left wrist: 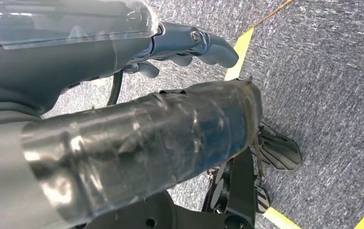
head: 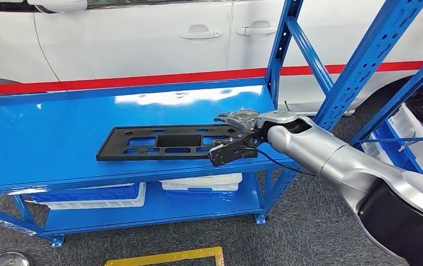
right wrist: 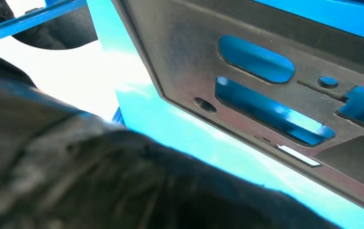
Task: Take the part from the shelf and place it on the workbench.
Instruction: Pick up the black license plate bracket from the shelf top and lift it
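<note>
One silver arm, our right, reaches forward and left; our right hand (head: 235, 141) is open over the near right end of the flat black part (head: 167, 142) on the blue shelf (head: 59, 144). Our left hand (left wrist: 189, 45) hangs over carpet, fingers curled, holding nothing.

From my remote station I see the part (head: 164, 142), a long flat black plastic plate pierced with rectangular cut-outs and small holes, lying flat on the top level of the blue shelf (head: 59, 133), lengthwise along its front edge, its right end under the right hand (head: 234, 138).
</note>
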